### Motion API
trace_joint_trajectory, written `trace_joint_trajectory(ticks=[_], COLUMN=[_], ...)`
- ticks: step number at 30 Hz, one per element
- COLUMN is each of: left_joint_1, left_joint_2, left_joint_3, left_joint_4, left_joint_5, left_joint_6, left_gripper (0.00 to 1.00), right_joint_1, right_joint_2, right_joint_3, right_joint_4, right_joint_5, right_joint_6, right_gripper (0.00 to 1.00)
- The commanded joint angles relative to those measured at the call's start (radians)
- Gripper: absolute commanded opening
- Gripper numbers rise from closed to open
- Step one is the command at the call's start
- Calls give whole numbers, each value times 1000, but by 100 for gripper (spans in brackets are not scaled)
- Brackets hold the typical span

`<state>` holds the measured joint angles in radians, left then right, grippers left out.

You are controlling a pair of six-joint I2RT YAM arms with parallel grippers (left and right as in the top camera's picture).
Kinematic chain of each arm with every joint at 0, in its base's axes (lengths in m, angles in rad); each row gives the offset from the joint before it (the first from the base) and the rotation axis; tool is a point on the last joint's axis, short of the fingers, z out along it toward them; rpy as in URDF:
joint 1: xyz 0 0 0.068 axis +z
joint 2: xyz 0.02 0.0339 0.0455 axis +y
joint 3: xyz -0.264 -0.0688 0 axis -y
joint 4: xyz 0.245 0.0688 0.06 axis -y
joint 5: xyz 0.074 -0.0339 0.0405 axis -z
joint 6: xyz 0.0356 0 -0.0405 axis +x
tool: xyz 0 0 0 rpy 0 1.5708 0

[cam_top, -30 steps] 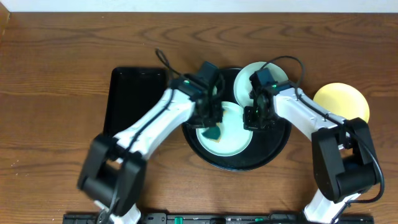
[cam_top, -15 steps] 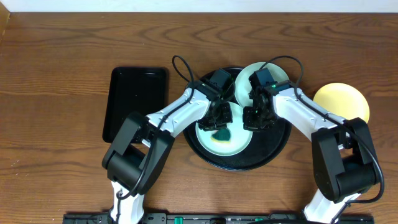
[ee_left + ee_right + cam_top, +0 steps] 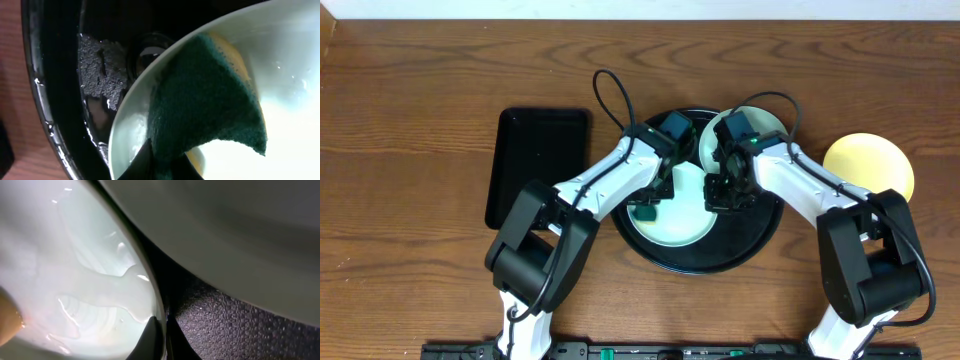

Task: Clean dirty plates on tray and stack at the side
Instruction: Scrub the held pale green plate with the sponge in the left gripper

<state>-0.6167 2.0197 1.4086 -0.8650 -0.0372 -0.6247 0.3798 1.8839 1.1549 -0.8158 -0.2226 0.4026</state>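
Observation:
A pale mint-green plate [image 3: 685,222] lies in the round black tray [image 3: 750,250]. My left gripper [image 3: 648,206] is shut on a dark green sponge [image 3: 644,213] and presses it on the plate's left rim; the left wrist view shows the sponge [image 3: 200,100] on the plate [image 3: 290,130]. My right gripper [image 3: 718,195] is shut on the same plate's right rim, seen close in the right wrist view [image 3: 162,337]. A second mint plate [image 3: 770,120] sits at the tray's back, partly under the right arm. The yellow plate [image 3: 868,165] lies on the table to the right.
A rectangular black tray [image 3: 538,165] lies on the table left of the round tray. Both arms cross over the round tray from the front. An orange patch [image 3: 10,320] shows at the left edge of the right wrist view.
My left gripper has dragged the sponge from the plate's middle to its left rim. My right gripper has kept its hold on the right rim and shifted slightly left.

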Motion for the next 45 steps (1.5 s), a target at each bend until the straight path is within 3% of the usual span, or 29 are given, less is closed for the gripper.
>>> trace_joint_trajectory(ticks=[1,5,6,14,19,22,31,35,39,41,45], left_joint_1=[53,48,34,-24,-39,-35,41,72,78,74,72], left_joint_2=[40,40,40,40,42,42,42,41,41,41,42], left_joint_3=[-56,-70,-70,-70,-70,-70,-69,-69,-69,-69,-69], left_joint_4=[58,176,233,329,353,303,16,-18,-19,-7,75], left_joint_5=[-27,354,505,644,619,511,-129,-289,-308,-240,106], left_joint_6=[22,21,19,-78,-79,-27,0,33,55,55,53], left_gripper=[7,8,7,7,8,8,7,7,7,7,7], right_joint_1=[-13,-13,-13,-12,-12,-12,-12,-13,-13,-13,-13], right_joint_2=[14,14,14,14,14,14,14,14,14,14,14], right_joint_3=[-6,-6,-6,-6,-6,-6,-6,-6,-6,-6,-6], right_joint_4=[-5,-3,-1,7,8,7,5,5,4,4,3], right_joint_5=[110,109,109,95,94,94,91,91,91,91,91], right_joint_6=[-8,-7,-6,1,1,1,1,1,1,1,1], right_gripper=[1,1,1,1,1,1,1,1,1,1,1])
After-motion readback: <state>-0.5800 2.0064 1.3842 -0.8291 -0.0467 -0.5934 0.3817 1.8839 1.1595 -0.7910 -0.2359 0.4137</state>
